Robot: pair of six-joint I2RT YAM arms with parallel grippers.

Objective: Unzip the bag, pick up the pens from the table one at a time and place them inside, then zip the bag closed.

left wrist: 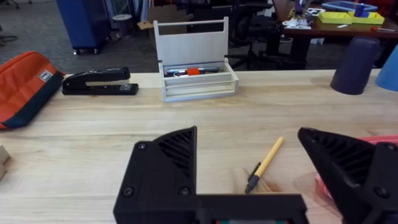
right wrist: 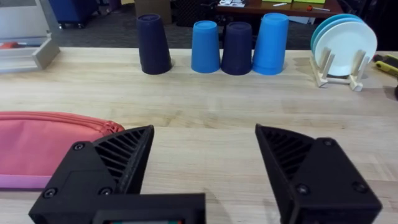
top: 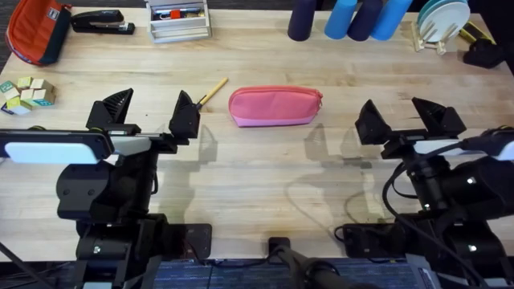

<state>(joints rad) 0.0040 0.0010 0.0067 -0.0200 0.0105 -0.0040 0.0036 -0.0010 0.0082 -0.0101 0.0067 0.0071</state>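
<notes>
The oblong pink fabric bag (top: 275, 106) is lying zipped between the two wide-spread grippers, left (top: 152, 117) and right (top: 409, 120); the yellow-tan pen (left wrist: 265, 163) is lying on the table near the left fingers. The zipper pull should be pinched while the pouch is being braced.

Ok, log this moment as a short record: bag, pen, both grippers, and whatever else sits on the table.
bag: pink pouch lying flat mid-table, zipper looks closed
pen: one yellow pen on the table just left of the bag, dark tip toward the left gripper
left gripper: fingers open, empty, hovering near the pen
right gripper: fingers open, empty, right of the bag
far edge: orange-red bag, black stapler, white caddy, four blue cups, plate rack
left edge: small blocks
</notes>
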